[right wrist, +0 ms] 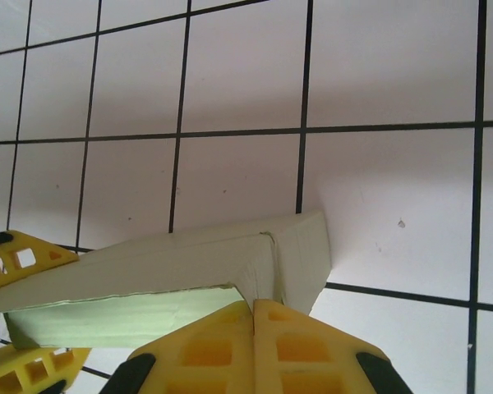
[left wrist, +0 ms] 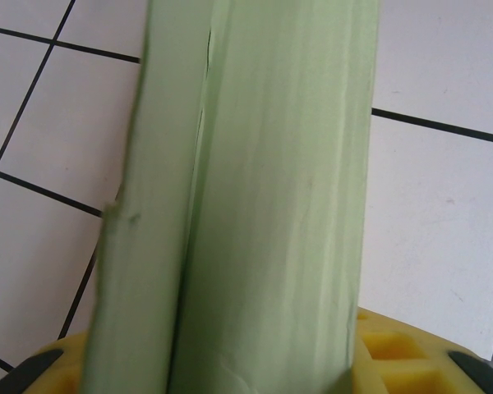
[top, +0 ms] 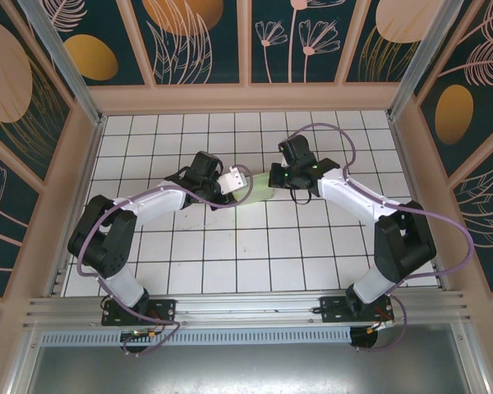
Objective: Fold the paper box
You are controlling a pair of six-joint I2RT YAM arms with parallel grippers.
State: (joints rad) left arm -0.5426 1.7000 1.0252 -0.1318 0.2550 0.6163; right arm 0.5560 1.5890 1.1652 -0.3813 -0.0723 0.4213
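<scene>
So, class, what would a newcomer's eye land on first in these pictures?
A pale mint-green paper box is held at its left end over the middle of the white, black-gridded tiled table. The yellow-fingered right tool is shut on nothing at one end of it; the left tool grips its other end.

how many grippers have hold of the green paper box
1: the left gripper clamps the paper box at its left end, and the right gripper is shut on nothing at the other end.
</scene>
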